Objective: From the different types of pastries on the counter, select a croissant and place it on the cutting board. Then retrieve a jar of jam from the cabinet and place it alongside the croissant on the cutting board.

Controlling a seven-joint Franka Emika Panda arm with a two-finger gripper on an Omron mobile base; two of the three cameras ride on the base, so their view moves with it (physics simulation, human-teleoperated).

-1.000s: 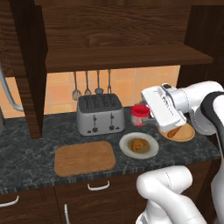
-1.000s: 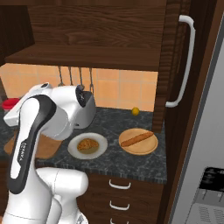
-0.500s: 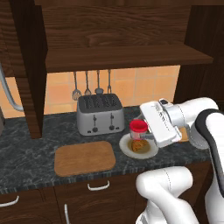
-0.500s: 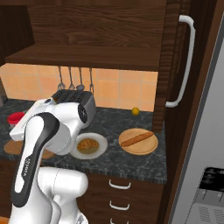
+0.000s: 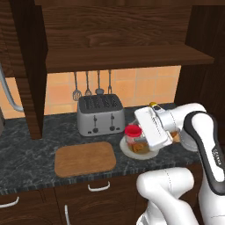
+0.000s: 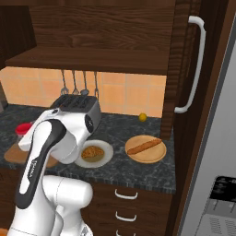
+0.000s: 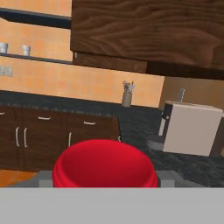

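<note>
Gripper (image 5: 136, 137) clamped on jar of jam (image 5: 132, 135), frame centre, in the air. Rigid, smooth, likely slippery; best gripped round body below lid.

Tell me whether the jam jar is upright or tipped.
Upright: in the gripper, the jam jar has its red lid on top.
</note>
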